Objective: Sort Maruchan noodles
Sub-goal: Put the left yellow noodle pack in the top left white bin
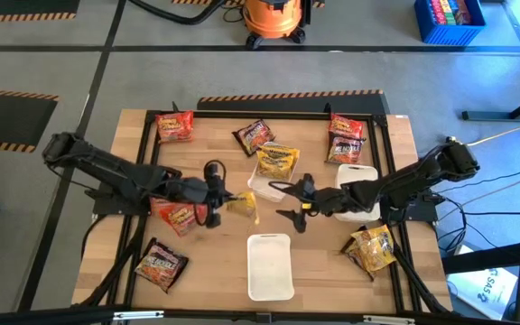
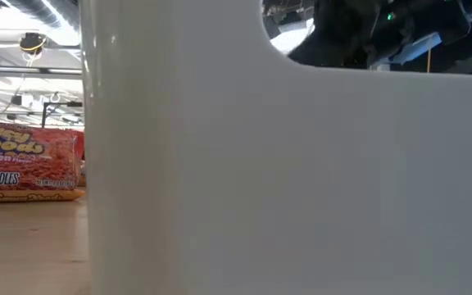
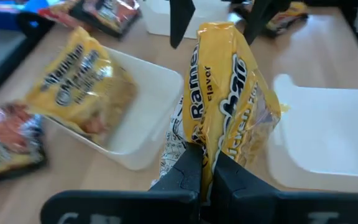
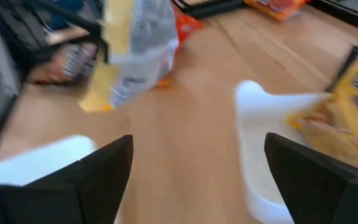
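My left gripper [image 1: 222,200] is shut on a yellow noodle packet [image 1: 242,206], held over the middle of the table. My right gripper [image 1: 281,200] faces it from the right and is open with nothing between its fingers [image 4: 107,177]; the held packet [image 4: 135,50] shows ahead of it. Another yellow packet [image 1: 278,161] lies in a white tray [image 1: 258,185]. Red packets [image 1: 174,126] [image 1: 346,125], dark ones [image 1: 254,135] [image 1: 159,264] and a yellow one [image 1: 373,248] lie flat on the wood. My left gripper pinches one end of the yellow packet [image 3: 207,146] between its two fingers [image 3: 185,177]. The fingers come from the table's left, slanting down. The packet stands out beyond the fingertips, lifted clear of the table.
A second white tray [image 1: 357,176] lies under my right arm, and a third tray [image 1: 270,266] sits near the front edge. In the low view that tray's wall [image 2: 220,164] fills most of the picture. A red packet [image 1: 177,215] lies under my left arm.
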`<state>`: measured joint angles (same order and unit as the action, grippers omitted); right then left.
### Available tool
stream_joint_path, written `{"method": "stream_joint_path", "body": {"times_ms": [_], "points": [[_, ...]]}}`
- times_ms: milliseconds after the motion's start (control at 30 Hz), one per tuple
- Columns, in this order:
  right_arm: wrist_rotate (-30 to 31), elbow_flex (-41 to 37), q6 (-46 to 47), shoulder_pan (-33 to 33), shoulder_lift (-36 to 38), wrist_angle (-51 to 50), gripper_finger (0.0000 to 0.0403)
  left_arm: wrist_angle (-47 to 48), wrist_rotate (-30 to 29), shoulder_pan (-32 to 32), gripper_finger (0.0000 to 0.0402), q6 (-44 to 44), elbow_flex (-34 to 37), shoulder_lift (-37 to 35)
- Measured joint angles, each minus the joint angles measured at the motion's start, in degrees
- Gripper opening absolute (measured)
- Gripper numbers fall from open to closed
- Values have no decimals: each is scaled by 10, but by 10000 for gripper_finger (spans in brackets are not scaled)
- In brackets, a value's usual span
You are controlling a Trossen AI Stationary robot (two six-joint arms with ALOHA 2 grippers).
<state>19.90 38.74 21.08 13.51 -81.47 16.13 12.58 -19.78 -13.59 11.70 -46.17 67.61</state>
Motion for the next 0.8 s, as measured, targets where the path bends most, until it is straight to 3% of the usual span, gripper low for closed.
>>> {"method": "stream_joint_path", "body": {"times_ms": [400,600,800], "points": [[-15,0,-104,-111,100,-163,303,-11,71,156,0,-151,-43,25],[-21,-13,-90,-137,90,-254,272,-47,118,202,0,-195,-47,78],[-24,-49,-74,-162,53,-247,211,-74,117,225,0,-216,-46,136]]}}
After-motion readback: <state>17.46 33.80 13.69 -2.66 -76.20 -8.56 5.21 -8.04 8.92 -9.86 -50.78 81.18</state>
